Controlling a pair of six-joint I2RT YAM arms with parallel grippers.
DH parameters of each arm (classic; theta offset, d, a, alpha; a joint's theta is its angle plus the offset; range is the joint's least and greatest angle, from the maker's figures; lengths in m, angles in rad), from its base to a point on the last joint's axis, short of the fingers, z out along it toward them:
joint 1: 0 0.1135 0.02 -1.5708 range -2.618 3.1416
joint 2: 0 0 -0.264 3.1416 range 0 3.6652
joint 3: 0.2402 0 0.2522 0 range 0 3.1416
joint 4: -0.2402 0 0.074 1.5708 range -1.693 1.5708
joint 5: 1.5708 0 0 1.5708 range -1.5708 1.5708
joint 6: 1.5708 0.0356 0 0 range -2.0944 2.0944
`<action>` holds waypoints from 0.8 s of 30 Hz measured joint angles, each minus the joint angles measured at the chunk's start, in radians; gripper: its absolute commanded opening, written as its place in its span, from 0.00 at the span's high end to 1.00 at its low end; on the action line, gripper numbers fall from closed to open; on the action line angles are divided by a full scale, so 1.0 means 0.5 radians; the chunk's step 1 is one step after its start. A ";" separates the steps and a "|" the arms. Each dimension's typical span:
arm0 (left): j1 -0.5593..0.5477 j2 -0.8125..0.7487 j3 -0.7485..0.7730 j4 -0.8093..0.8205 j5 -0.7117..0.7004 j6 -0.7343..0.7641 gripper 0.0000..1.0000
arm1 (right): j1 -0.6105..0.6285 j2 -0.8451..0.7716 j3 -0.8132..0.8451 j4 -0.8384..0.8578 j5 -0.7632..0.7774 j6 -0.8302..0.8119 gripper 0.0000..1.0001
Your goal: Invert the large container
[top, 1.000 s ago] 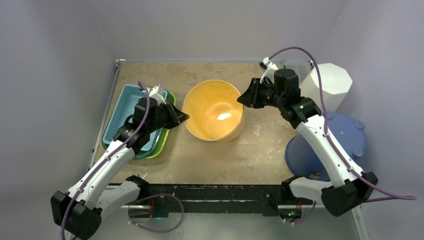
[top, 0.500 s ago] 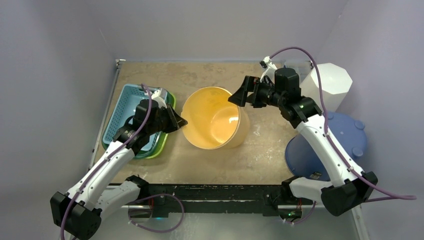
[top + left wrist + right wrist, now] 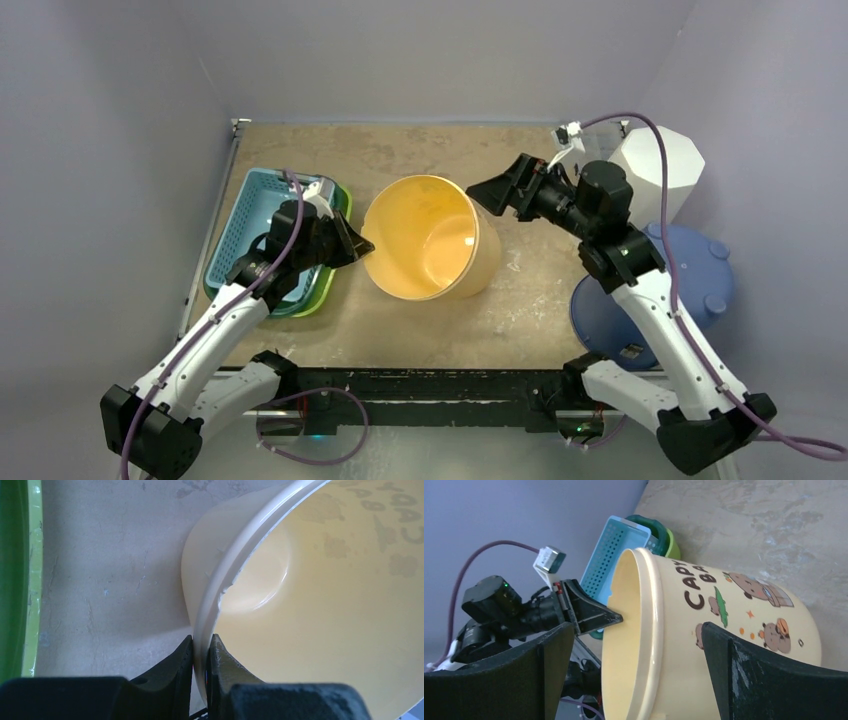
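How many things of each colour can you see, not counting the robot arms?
Yellow: 1, the bucket
Blue: 2, the basket and the round tub
Green: 2, a dark tray and a lime tray under the basket
White: 1, the tall container
Total: 6

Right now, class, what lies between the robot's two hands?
The large yellow container, tilted, as the top view shows: the left hand pinches its rim, and the right hand stands open at its opposite side.
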 measured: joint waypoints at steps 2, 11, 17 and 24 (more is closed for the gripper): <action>0.000 0.000 -0.009 0.000 0.002 0.000 1.00 | 0.000 0.050 0.069 -0.038 -0.027 -0.021 0.08; 0.000 0.000 -0.019 0.002 0.002 -0.001 1.00 | 0.001 0.301 0.251 -0.172 -0.223 -0.124 0.29; 0.000 0.000 -0.019 0.005 0.002 -0.002 1.00 | 0.001 0.275 0.307 -0.317 -0.246 -0.208 0.37; 0.000 0.001 -0.021 0.013 0.002 -0.005 1.00 | 0.031 0.396 0.408 -0.515 -0.246 -0.346 0.44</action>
